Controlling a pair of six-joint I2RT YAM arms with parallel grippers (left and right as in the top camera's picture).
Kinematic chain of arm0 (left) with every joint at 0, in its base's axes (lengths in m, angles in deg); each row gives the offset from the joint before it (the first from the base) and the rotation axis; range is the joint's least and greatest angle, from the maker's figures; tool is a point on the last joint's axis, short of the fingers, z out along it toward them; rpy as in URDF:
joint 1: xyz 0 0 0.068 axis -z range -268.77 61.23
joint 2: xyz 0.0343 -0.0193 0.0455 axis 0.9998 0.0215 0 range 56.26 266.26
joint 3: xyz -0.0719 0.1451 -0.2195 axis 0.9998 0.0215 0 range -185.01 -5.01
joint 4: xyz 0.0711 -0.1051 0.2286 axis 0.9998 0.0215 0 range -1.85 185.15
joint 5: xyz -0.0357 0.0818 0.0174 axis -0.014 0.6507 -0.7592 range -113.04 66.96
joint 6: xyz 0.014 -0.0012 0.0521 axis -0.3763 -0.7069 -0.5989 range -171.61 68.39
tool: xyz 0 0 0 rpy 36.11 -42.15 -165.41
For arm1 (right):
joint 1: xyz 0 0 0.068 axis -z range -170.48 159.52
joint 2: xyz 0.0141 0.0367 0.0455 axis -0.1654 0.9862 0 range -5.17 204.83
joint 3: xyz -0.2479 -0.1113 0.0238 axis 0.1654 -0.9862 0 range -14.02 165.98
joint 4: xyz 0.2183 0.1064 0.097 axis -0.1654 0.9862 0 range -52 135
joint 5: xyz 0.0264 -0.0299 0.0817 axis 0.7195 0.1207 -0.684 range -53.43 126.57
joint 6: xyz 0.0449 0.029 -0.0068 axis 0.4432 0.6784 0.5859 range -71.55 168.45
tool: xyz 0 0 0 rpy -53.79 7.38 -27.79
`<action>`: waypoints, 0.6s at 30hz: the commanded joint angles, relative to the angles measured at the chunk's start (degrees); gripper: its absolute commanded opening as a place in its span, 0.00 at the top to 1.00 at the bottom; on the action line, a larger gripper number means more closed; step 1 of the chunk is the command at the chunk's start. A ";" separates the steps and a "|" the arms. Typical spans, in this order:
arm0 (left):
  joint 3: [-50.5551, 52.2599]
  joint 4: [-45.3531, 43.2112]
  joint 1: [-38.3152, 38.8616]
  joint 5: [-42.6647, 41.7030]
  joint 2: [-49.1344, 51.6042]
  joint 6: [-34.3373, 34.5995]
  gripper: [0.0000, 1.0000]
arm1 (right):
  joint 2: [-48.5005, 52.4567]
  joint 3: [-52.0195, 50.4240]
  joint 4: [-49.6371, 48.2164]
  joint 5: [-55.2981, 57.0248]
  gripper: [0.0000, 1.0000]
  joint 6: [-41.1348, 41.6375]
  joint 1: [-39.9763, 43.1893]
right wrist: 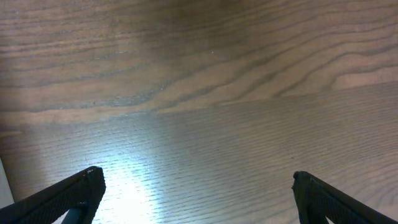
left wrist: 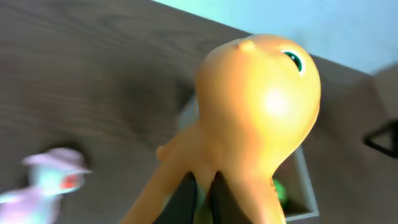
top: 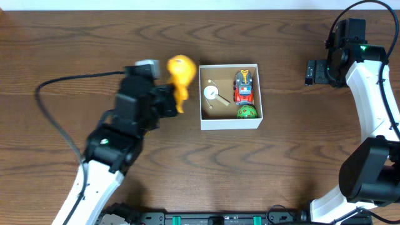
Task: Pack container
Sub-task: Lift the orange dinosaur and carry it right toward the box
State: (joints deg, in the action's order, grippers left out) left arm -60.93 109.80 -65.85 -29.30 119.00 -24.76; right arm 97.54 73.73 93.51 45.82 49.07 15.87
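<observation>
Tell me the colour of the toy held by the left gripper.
Orange-yellow toy, with a teal eye; left wrist view shows it best.

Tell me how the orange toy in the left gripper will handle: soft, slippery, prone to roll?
Glossy skin on the orange toy suggests smooth rubber, possibly slippery. The left gripper pinches only thin legs below a bulbous head, so it's likely top-heavy and may swing. That round head could roll inside the container.
</observation>
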 commanded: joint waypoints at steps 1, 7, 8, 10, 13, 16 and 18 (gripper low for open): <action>-1.05 -3.02 4.35 -0.76 3.39 2.03 0.94 | -0.83 -0.07 0.02 0.39 0.01 -0.46 0.35; -1.05 -7.41 8.96 3.21 11.39 6.62 0.94 | -0.83 -0.07 0.02 0.39 0.01 -0.46 0.35; -1.05 -8.20 9.27 3.34 12.46 6.82 0.94 | -0.83 -0.07 0.02 0.39 0.01 -0.46 0.35; -1.05 -10.29 9.70 3.32 14.64 6.91 0.94 | -0.83 -0.07 0.02 0.39 0.01 -0.46 0.35; -1.05 -13.49 10.01 3.32 17.27 6.93 0.94 | -0.83 -0.07 0.00 0.39 0.01 -0.46 0.35; -1.05 -16.04 10.01 3.43 19.37 6.93 0.94 | -0.83 -0.07 0.02 0.39 0.01 -0.46 0.35; -1.05 -16.90 10.08 4.42 20.44 7.72 0.94 | -0.83 -0.07 0.02 0.39 0.01 -0.48 0.35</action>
State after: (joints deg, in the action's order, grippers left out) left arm -60.93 93.71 -55.97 -26.87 138.45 -18.33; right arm 97.54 73.73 93.53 45.82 49.07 15.87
